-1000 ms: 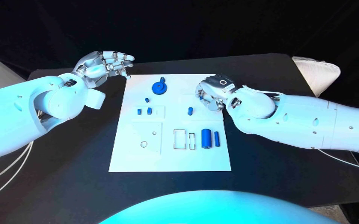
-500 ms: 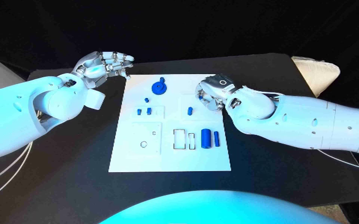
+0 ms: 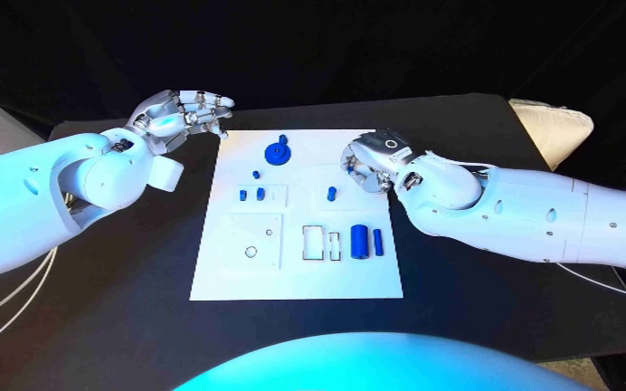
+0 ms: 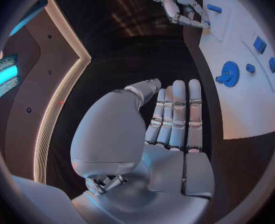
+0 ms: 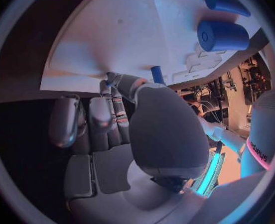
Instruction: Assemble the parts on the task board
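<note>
The white task board [image 3: 294, 273] lies mid-table. On it are a blue gear-like disc [image 3: 277, 151], a small stud [image 3: 256, 174], two little blocks [image 3: 251, 195], a short peg [image 3: 331, 195], a thick cylinder [image 3: 359, 243] and a thin one [image 3: 380, 243]. My right hand [image 3: 372, 163] hovers low over the board's right edge, fingers curled down, one fingertip [image 5: 109, 77] above the board beside the peg [image 5: 156, 74]; whether it pinches anything is hidden. My left hand [image 3: 183, 112] is off the board's far left corner, fingers [image 4: 175, 114] straight, holding nothing.
Empty rectangular slots [image 3: 313, 243] sit left of the cylinders, and a ring-shaped recess [image 3: 251, 252] lies in the board's near left part. A pale object [image 3: 554, 128] rests at the table's right edge. Black tabletop [image 3: 130, 273] surrounds the board.
My right hand has shifted very slightly toward the near side over the board's right edge. The left hand and the parts have not moved.
</note>
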